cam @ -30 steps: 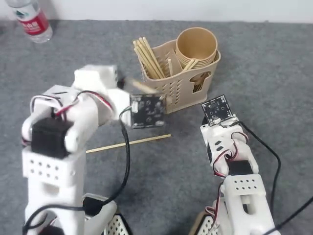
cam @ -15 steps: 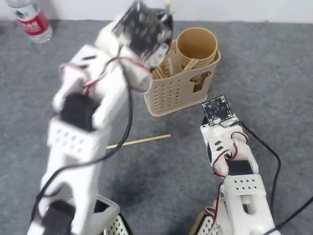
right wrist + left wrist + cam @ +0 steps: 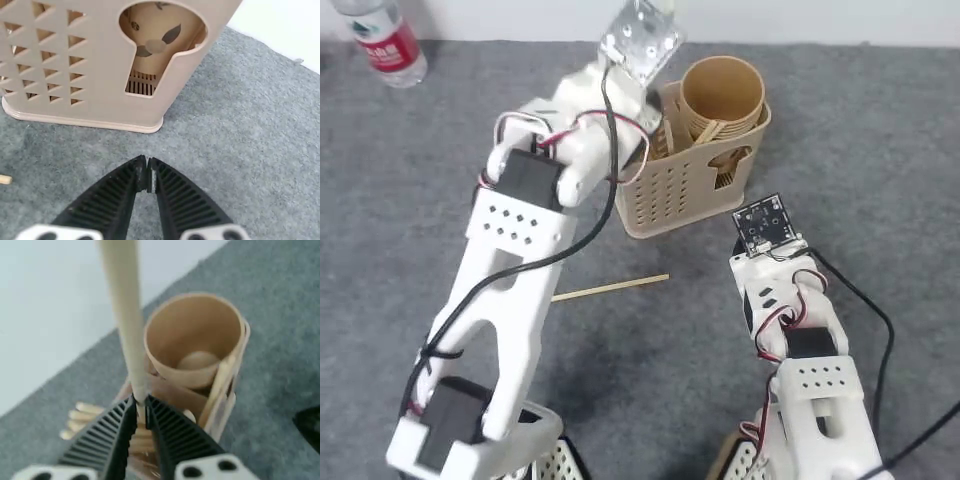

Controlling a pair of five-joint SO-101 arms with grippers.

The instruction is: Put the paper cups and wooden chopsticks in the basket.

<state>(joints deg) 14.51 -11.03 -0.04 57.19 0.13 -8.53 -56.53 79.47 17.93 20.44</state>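
Observation:
A beige slotted basket (image 3: pixel 685 185) stands at the back of the grey mat, holding stacked paper cups (image 3: pixel 722 92) and several chopsticks (image 3: pixel 80 416). My left arm (image 3: pixel 580 130) stretches up over the basket's left side. Its gripper (image 3: pixel 141 411) is shut on a wooden chopstick (image 3: pixel 122 315), held upright above the basket beside the cup (image 3: pixel 192 340). One more chopstick (image 3: pixel 610 289) lies flat on the mat in front of the basket. My right gripper (image 3: pixel 148 174) is shut on nothing, low over the mat just in front of the basket wall (image 3: pixel 75 60).
A plastic water bottle (image 3: pixel 382 40) stands at the back left corner. The right arm (image 3: pixel 790 330) sits at the front right, with a black cable (image 3: pixel 880 330) beside it. Open mat lies left and right of the basket.
My left arm has swung up from beside the basket's front left to above the basket, carrying the chopstick. The right arm and the chopstick on the mat have not moved.

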